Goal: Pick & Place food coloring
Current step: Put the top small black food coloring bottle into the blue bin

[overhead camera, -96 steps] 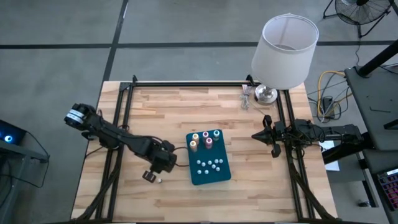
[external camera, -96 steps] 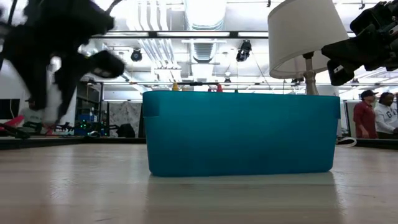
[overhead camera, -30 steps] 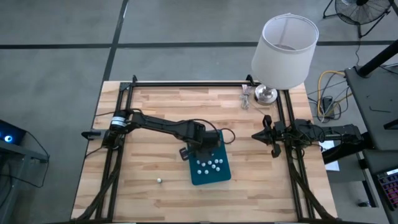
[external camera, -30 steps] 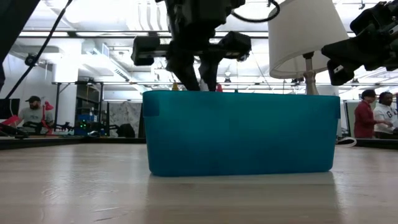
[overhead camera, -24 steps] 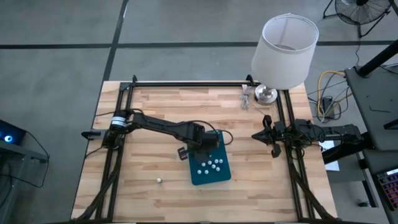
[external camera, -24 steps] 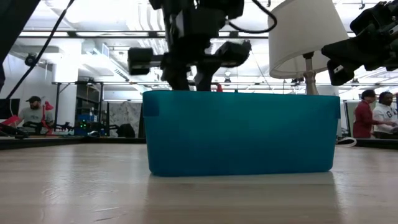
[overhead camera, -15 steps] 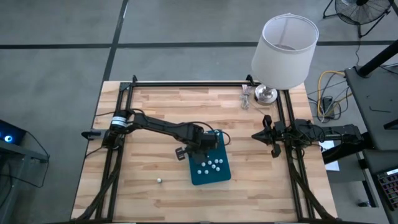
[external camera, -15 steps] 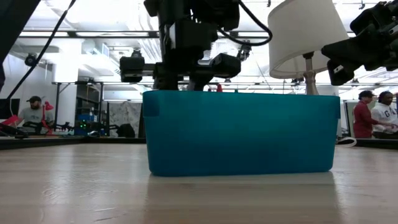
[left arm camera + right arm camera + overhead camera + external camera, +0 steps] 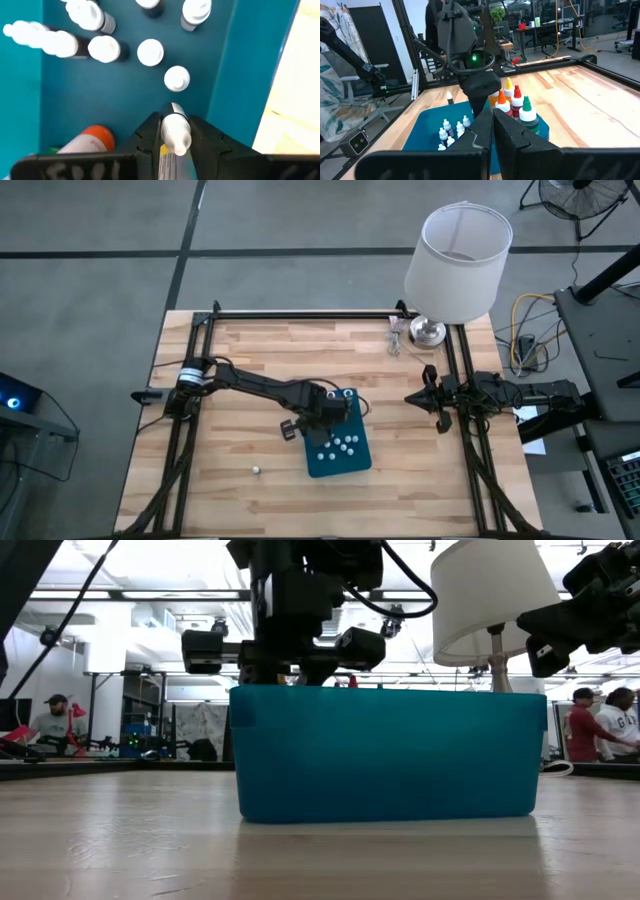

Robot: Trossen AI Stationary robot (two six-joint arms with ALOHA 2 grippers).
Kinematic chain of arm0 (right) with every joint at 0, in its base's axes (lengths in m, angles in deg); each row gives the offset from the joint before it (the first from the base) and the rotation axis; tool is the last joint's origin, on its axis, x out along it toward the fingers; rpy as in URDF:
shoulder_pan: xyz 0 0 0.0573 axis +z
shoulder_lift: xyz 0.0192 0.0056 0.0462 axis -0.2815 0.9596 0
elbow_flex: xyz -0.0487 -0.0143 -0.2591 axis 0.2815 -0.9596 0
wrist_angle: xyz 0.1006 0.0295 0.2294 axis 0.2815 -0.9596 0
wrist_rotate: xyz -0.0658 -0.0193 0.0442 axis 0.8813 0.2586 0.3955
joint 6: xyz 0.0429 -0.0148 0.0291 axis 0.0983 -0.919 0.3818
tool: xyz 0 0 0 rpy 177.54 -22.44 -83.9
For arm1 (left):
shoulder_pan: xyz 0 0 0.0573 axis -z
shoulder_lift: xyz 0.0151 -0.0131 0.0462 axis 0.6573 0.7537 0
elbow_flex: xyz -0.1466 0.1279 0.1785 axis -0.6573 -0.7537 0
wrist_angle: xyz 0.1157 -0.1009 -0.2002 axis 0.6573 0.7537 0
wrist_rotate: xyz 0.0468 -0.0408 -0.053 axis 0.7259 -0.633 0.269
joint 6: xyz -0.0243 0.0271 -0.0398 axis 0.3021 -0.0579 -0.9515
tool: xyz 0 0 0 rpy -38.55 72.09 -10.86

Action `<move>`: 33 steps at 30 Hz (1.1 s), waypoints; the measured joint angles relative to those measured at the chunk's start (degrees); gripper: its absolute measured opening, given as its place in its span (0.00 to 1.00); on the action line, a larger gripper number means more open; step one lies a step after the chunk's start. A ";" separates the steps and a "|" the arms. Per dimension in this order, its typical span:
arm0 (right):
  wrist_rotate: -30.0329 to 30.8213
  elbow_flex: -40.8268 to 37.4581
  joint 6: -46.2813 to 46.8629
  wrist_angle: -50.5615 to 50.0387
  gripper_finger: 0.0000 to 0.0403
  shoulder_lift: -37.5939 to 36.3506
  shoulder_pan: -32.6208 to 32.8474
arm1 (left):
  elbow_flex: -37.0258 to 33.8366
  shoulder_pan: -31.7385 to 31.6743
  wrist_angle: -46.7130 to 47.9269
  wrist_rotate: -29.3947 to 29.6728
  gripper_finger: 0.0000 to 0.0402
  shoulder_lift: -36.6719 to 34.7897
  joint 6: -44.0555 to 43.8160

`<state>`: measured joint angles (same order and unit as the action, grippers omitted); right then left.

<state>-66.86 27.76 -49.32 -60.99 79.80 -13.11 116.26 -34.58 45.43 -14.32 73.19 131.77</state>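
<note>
The teal tray [image 9: 352, 462] lies at the table's middle and holds the food coloring: taller bottles with coloured tops [image 9: 515, 102] at its far end and several small white-capped ones [image 9: 338, 445] nearer. My left gripper [image 9: 318, 414] reaches down into the tray's left side, shut on a small white-capped bottle [image 9: 175, 134]. One small bottle [image 9: 257, 470] stands alone on the table, left of and nearer than the tray. My right gripper [image 9: 425, 395] waits shut at the table's right edge; its fingers also show in the right wrist view [image 9: 492, 122]. My left gripper pinches the small bottle between its two fingers [image 9: 150, 131], one on each side of it by its white cap [image 9: 176, 140]. The fingers come from above, pointing down into the tray. The tray wall hides whether the bottle's base rests on the tray floor.
A white-shaded lamp [image 9: 455, 260] stands at the table's far right corner, with a bundled cord [image 9: 396, 335] beside its base. Black frame rails [image 9: 195, 360] run along the table's left, right and far edges. People stand in the room beyond the table.
My left gripper has moved right to the teal tray and a little toward the table's far edge. The tray and the lone bottle on the table have stayed where they were.
</note>
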 joint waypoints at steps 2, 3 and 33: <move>-0.01 0.00 0.00 -0.02 0.02 0.00 -0.01 | 0.00 0.08 0.01 -0.58 0.15 0.00 0.69; -0.01 0.02 0.00 -0.02 0.02 0.00 0.01 | 0.00 0.08 -0.01 -1.10 0.15 0.00 0.85; -0.01 0.00 0.00 -0.02 0.02 0.00 0.01 | -4.57 0.83 -4.17 -1.18 0.15 -0.04 1.41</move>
<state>-66.87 27.76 -49.32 -61.02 79.80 -13.11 111.69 -33.76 41.26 -15.50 73.15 133.19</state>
